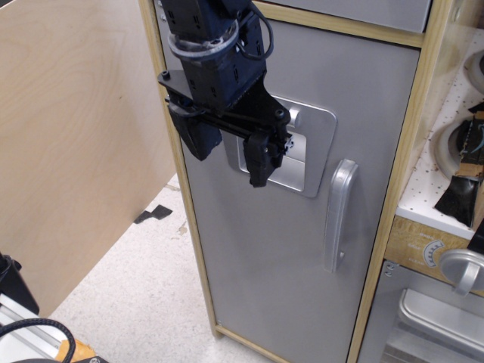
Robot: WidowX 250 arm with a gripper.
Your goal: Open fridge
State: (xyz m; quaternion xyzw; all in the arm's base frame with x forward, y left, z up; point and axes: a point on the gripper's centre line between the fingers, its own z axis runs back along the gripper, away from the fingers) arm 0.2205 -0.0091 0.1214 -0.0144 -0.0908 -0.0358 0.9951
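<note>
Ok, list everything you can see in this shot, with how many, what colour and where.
fridge: one, grey door shut, light wood frame, centre
fridge handle: one, silver, curved, vertical, on the door's right side
dispenser panel: one, silver, recessed, upper door, partly behind the gripper
oven door: one, silver, with window, bottom right
round knob: one, silver, above the oven door
wooden board: one, pale, left
floor: white speckled, lower left
gripper: one, black, open, in front of the dispenser panel, left of the handle

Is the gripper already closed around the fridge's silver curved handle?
No. The black gripper hangs open before the recessed dispenser panel, apart from the silver curved handle on the matte grey fridge door.
</note>
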